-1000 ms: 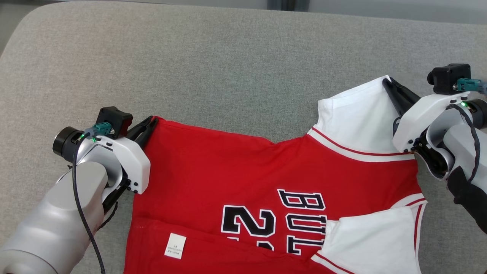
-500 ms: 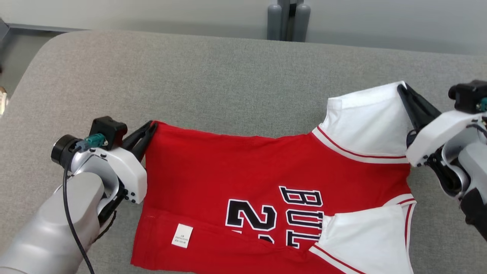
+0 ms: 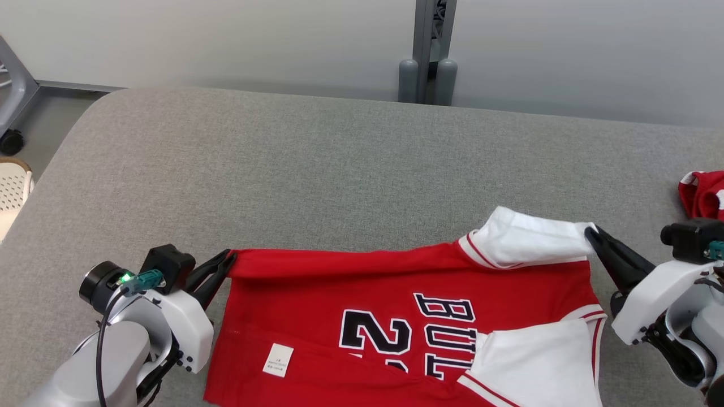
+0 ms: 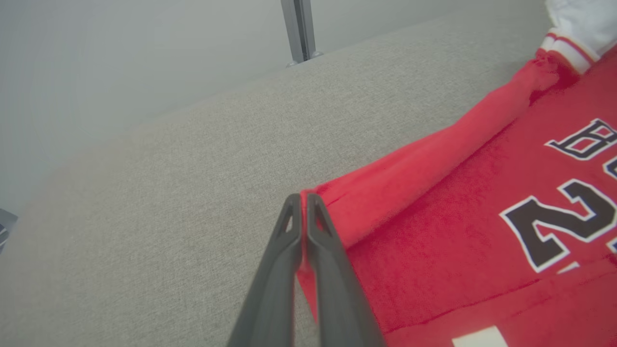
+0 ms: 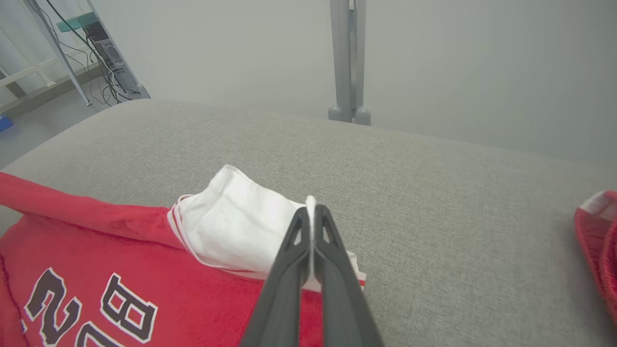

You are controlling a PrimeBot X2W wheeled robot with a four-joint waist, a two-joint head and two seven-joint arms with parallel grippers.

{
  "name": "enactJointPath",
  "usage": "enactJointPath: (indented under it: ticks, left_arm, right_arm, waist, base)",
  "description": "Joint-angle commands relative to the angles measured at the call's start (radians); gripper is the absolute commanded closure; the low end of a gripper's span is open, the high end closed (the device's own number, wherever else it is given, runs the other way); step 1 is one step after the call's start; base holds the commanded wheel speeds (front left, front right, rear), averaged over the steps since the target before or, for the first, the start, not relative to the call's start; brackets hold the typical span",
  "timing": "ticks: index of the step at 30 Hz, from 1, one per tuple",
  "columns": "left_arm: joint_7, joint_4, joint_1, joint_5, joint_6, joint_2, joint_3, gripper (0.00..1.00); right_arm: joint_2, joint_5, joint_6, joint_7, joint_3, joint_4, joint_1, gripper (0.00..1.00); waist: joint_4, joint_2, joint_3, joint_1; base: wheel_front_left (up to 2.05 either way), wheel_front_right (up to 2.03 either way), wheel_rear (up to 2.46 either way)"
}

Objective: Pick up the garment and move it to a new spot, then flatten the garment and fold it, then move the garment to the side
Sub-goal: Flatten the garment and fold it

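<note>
My left pincer (image 3: 229,260) is pinched shut on the far left corner of the jersey (image 3: 396,305). My right pincer (image 3: 591,233) is clamped tight on the tip of its white sleeve (image 3: 531,240). Between them the jersey's far edge is stretched in a line and rolled over toward me. The rest lies flat along the near edge of the bench (image 3: 339,169), print up, toward the right. A white label (image 3: 278,360) shows by the left hem. A red cloth (image 3: 701,195) sits at the bench's right edge, near my right pincer but apart from it.
</note>
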Motion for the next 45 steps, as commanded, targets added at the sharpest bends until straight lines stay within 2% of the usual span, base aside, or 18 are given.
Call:
enactJointPath:
  ticks: [1,7,10,17,24,30,33,45]
  left_arm:
    - [0.003,-0.012,0.016,0.01,0.004,0.014,-0.006,1.0]
    - [0.023,-0.036,0.042,0.018,0.011,0.033,-0.027,1.0]
    - [0.033,-0.049,0.05,0.024,0.018,0.041,-0.037,1.0]
    - [0.049,-0.074,0.057,0.029,0.032,0.057,-0.05,1.0]
    - [0.057,-0.088,0.066,0.03,0.046,0.064,-0.058,1.0]
    - [0.063,-0.087,0.07,0.035,0.047,0.069,-0.069,1.0]
    - [0.065,-0.087,0.072,0.035,0.046,0.072,-0.075,1.0]
    - [0.094,-0.109,0.083,0.031,0.033,0.084,-0.106,1.0]
  right_arm:
    - [-0.025,0.015,0.0,0.026,0.003,-0.027,0.034,1.0]
    - [-0.071,0.046,0.0,0.098,0.01,-0.113,0.094,1.0]
    - [-0.107,0.091,0.0,0.159,0.02,-0.197,0.131,1.0]
    - [-0.204,0.261,0.0,0.343,-0.003,-0.387,0.204,1.0]
    - [-0.279,0.427,0.0,0.511,-0.051,-0.503,0.261,1.0]
    - [-0.329,0.514,0.0,0.628,-0.074,-0.558,0.291,1.0]
    - [-0.347,0.518,0.0,0.657,-0.083,-0.571,0.301,1.0]
    - [-0.328,0.49,0.0,0.724,-0.104,-0.557,0.348,1.0]
  waist:
    - [0.0,0.0,-0.008,0.0]
    - [0.002,0.0,-0.016,0.0]
    - [0.002,0.0,-0.021,0.0]
    - [-0.005,0.0,-0.031,0.0]
    - [-0.011,0.0,-0.041,0.0]
    - [-0.011,0.0,-0.051,0.0]
    - [-0.009,0.0,-0.057,0.0]
    - [-0.002,0.0,-0.057,0.0]
  base:
    - [0.0,0.0,0.0]
    - [0.0,0.0,0.0]
    - [0.0,0.0,0.0]
    - [0.0,0.0,0.0]
    - [0.0,0.0,0.0]
    - [0.0,0.0,0.0]
    - [0.0,0.0,0.0]
    - [0.0,0.0,0.0]
